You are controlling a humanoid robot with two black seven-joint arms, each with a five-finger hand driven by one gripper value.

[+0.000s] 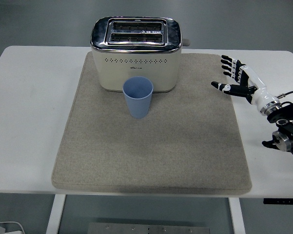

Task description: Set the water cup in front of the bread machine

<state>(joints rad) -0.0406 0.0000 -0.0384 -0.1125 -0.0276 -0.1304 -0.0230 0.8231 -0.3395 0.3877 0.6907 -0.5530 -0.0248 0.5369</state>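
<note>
Mat [151, 161] covers the table [29, 122] from the near edge back; cup [138, 97] stands upright on it, just in front of the toaster [135, 53], about centred on its front face. Placement looks done to me. Step in hand reads as clearing out: pull the right hand [239, 80] back toward the right edge, stay high and wide, don't sweep across the cup since it's light and tips easily. Right hand hovers over the mat's right border, well apart from the cup, fingers [230, 63] spread wide, holding nothing, touching nothing. Left arm not visible.
</note>
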